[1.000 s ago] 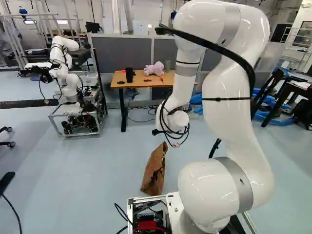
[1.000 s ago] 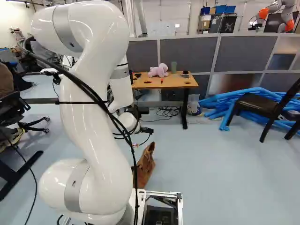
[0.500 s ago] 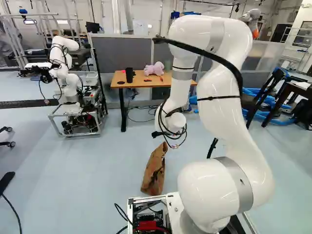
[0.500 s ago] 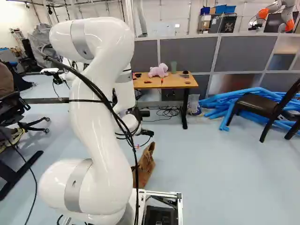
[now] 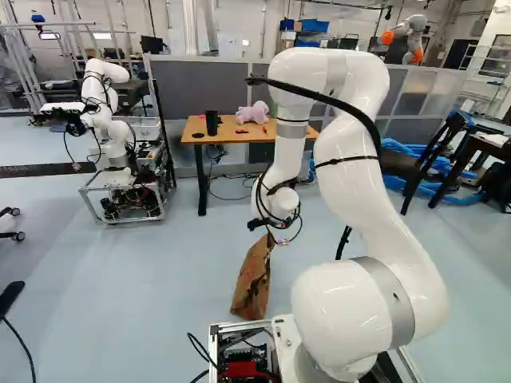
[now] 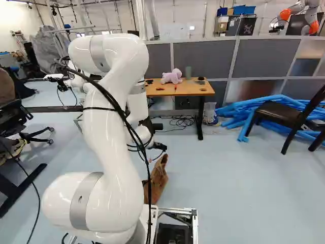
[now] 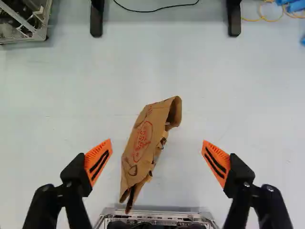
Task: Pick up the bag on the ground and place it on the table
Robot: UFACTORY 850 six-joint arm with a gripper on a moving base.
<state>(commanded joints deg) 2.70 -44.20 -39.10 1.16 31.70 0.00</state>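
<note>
Gaping wide, the tool (image 6: 159, 146) faces the bag (image 7: 142, 143).

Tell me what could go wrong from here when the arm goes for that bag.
The bag slants between the open fingers of the gripper, nearer one than the other, so closing might shove or twist it first.

Its near end lies close to the base frame; the gripper could knock the frame on the way down.

The table holds a pink plush toy and a black cup, which the bag might push over.
</note>
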